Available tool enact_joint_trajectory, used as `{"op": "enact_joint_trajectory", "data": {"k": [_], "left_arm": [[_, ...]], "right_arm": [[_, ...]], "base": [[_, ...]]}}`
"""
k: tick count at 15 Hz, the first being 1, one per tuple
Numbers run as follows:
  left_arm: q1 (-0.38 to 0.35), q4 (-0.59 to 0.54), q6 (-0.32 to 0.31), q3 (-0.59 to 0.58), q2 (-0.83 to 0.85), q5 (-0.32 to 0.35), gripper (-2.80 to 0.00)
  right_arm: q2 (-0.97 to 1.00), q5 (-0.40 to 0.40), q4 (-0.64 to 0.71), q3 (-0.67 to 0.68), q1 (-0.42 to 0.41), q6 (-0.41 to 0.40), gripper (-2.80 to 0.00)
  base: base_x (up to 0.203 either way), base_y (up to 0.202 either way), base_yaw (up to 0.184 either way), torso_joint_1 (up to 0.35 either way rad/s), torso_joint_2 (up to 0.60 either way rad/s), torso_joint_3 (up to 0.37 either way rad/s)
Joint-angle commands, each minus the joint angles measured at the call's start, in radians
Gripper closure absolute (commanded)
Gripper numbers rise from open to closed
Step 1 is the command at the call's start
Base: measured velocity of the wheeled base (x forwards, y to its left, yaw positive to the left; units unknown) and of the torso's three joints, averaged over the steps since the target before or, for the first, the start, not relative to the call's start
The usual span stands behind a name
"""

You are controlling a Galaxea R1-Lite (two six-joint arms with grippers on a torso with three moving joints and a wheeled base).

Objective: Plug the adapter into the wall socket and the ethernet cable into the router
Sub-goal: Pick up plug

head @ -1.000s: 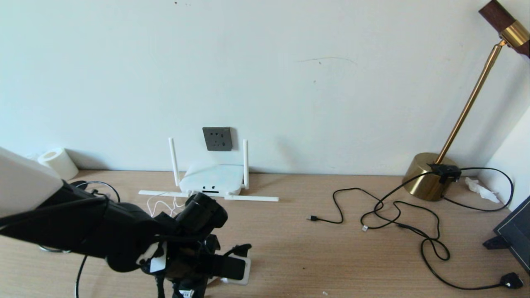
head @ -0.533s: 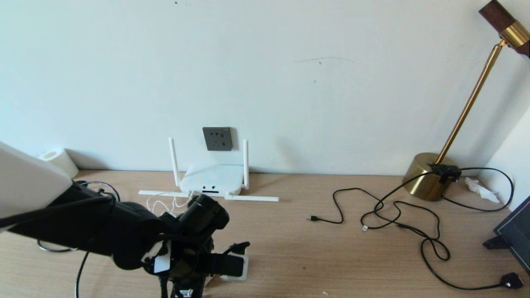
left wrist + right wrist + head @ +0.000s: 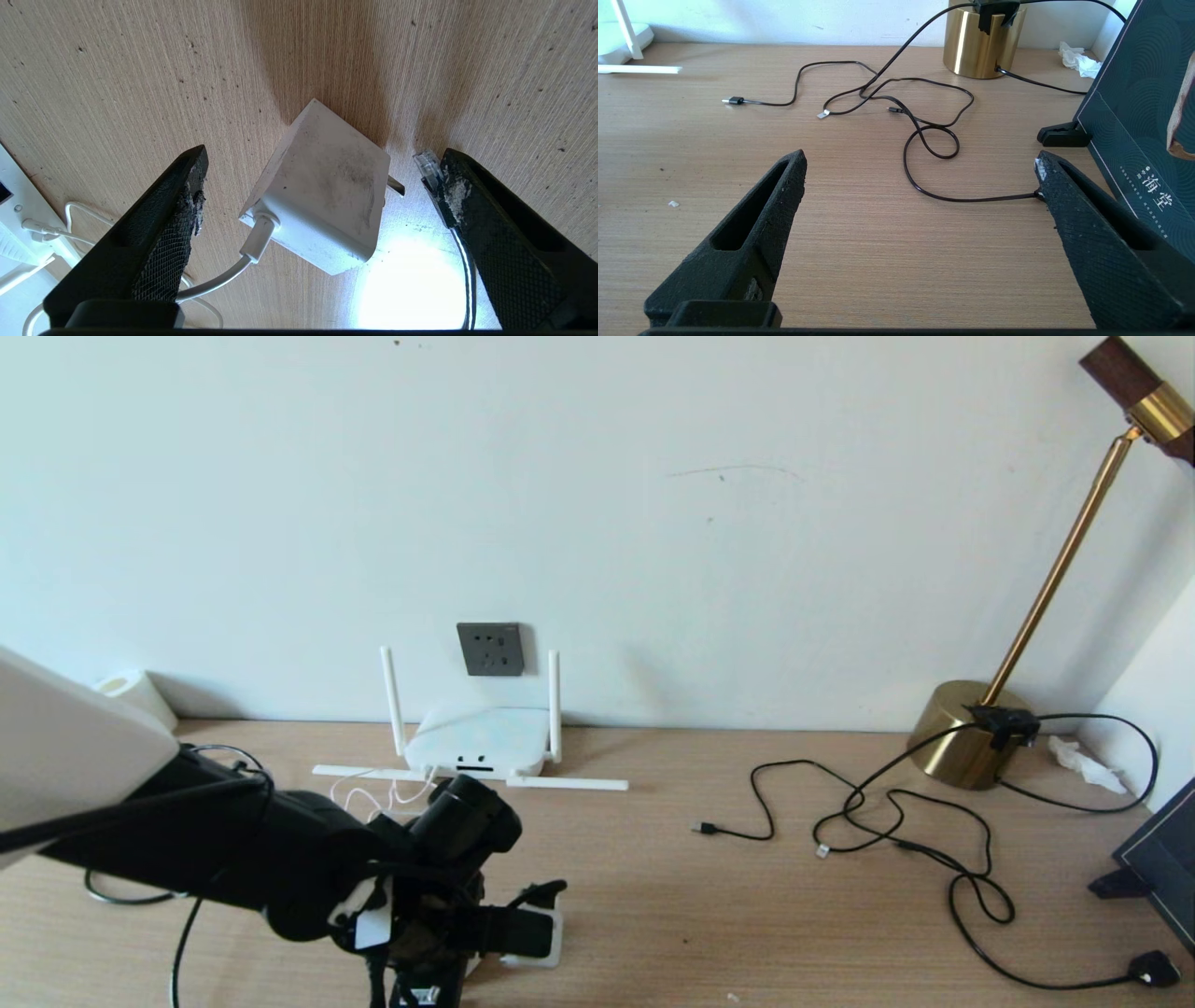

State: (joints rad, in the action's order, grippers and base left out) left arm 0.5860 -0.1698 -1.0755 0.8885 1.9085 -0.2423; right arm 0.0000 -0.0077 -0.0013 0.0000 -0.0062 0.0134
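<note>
Right now, reading from your end of the desk to the wall:

Left gripper (image 3: 317, 186): you have it pointing down over the desk's near left part, its fingers (image 3: 163, 224) spread wide and holding nothing.

Adapter (image 3: 322, 191): it lies on the wood between those spread fingers, touching neither. One metal prong shows at its far edge, and its thin white cord (image 3: 219, 280) leaves the near corner.

Ethernet cable (image 3: 427, 165): you see its clear-tipped plug just beside the tip of one left finger; whether it touches, you cannot tell. The cable runs back along that finger.

Right gripper (image 3: 920, 186): it sits low over the desk's right part with its fingers wide apart and empty, facing the thin black cables.

Desk (image 3: 653, 915): light wood, with a few small specks on it.

Thin black cables (image 3: 896, 821): they loop across the right side, well apart from the adapter, and end in small plugs.

Dark box (image 3: 1134, 121): it stands at the right edge on a black foot.

Lamp (image 3: 971, 733): its brass base stands at the far right by the wall.

Router (image 3: 481, 737): it sits against the wall beyond your left arm, two antennas upright, two lying flat.

Paper roll (image 3: 140, 695): far left, by the wall.

Wall socket (image 3: 490, 649): directly above the router, nothing plugged in.
</note>
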Motion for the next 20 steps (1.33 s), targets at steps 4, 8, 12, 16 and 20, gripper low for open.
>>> {"op": "enact_joint_trajectory", "data": {"k": [4,8,12,16,20], "left_arm": [[0.005,0.004,-0.004,0.006,0.012,0.001,-2.8],[0.005,-0.002,-0.004,0.007,0.015,0.006,-2.8],[0.006,-0.007,-0.004,0.007,0.01,0.005,0.0],[0.006,-0.031,-0.005,0.0,-0.006,0.005,0.0],[0.012,-0.03,-0.008,0.001,-0.038,0.006,0.0]], "right_arm": [[0.002,0.0,0.0,0.0,0.0,0.0,-2.8],[0.0,0.0,0.0,0.0,0.0,0.0,-2.8],[0.0,0.0,0.001,0.0,0.0,0.0,-2.8],[0.001,0.0,0.0,0.0,0.0,0.0,-2.8],[0.0,0.001,0.0,0.0,0.0,0.0,-2.8]], "base": [[0.0,0.0,0.0,0.0,0.0,0.0],[0.0,0.0,0.0,0.0,0.0,0.0],[0.0,0.0,0.0,0.0,0.0,0.0],[0.0,0.0,0.0,0.0,0.0,0.0],[0.0,0.0,0.0,0.0,0.0,0.0]]}}
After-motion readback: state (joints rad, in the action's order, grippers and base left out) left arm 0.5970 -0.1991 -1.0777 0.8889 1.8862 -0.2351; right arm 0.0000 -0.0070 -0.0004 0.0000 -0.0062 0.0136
